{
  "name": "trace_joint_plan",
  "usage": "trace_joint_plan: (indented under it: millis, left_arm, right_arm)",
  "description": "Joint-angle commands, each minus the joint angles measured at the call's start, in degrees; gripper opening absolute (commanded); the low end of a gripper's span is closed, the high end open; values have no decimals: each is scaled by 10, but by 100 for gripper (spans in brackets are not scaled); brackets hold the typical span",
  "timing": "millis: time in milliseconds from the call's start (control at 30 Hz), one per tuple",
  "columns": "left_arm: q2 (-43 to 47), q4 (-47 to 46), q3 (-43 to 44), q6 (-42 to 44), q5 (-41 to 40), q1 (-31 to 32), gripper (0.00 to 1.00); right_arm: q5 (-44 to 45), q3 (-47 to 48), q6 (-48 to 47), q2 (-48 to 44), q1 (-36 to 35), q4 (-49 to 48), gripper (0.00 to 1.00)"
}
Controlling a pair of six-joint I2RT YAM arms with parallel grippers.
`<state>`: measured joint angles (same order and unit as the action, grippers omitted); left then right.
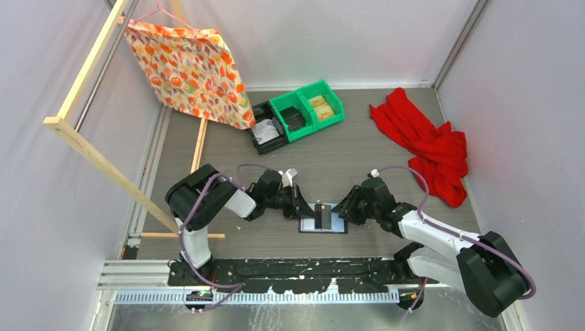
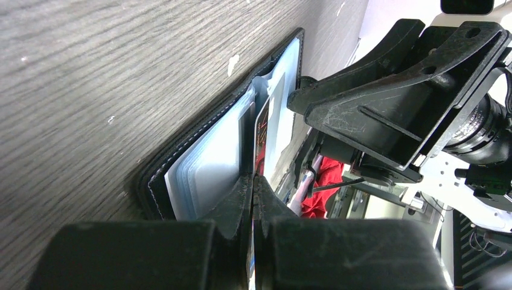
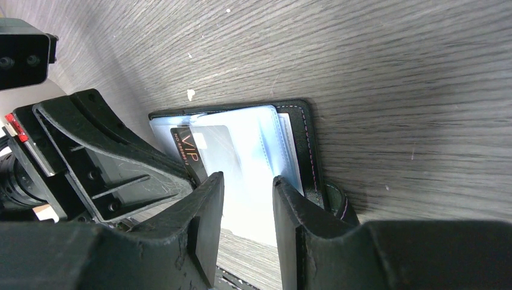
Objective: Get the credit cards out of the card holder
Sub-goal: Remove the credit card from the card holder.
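The black card holder [image 1: 332, 225] lies open on the table between both arms, its pale blue sleeves facing up; it also shows in the left wrist view [image 2: 199, 163] and the right wrist view [image 3: 253, 139]. My left gripper [image 1: 301, 205] [image 2: 253, 178] is shut on the edge of a dark credit card [image 2: 261, 130] marked "VIP" [image 3: 186, 152]. The card lies nearly flat, partly out of a sleeve at the middle fold [image 1: 321, 215]. My right gripper [image 1: 343, 210] [image 3: 246, 178] is open, its fingers over the holder's right half by the snap tab [image 3: 335, 202].
Two green bins [image 1: 307, 110] and a black bin [image 1: 268, 131] stand at the back centre. A red cloth [image 1: 428, 145] lies at the back right. An orange patterned cloth [image 1: 190, 65] hangs from a wooden frame [image 1: 90, 155] on the left.
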<state>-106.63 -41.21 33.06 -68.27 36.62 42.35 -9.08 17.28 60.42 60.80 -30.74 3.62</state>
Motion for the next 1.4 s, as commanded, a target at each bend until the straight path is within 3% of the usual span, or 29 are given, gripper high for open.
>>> trace_joint_plan:
  millis: [0, 333, 433, 600, 867, 967, 1067, 1200, 1367]
  left_arm:
    - [27, 7, -7, 17, 10, -5, 0]
    - [29, 25, -7, 20, 23, -10, 1]
    - [25, 22, -1, 18, 24, -9, 13]
    - [9, -12, 7, 1, 31, -9, 27]
    - [-26, -55, 16, -20, 27, 4, 31]
    - [-32, -57, 18, -20, 23, 5, 31]
    - [-36, -68, 16, -25, 21, 5, 25]
    - [-36, -70, 14, -26, 18, 5, 3]
    - [-30, -64, 12, -22, 18, 2, 1]
  right_arm:
    - [28, -18, -13, 18, -3, 61, 41]
    - [27, -19, -16, 19, -3, 61, 41]
    - [28, -21, -15, 18, -2, 61, 41]
    - [31, -17, -18, 15, -3, 67, 41]
    - [31, -12, -20, 20, -2, 69, 41]
    - [30, -12, -20, 22, -3, 68, 41]
    - [30, -11, -20, 25, -3, 68, 41]
    - [31, -9, -22, 22, -3, 71, 41]
    - [32, -8, -22, 22, -3, 72, 41]
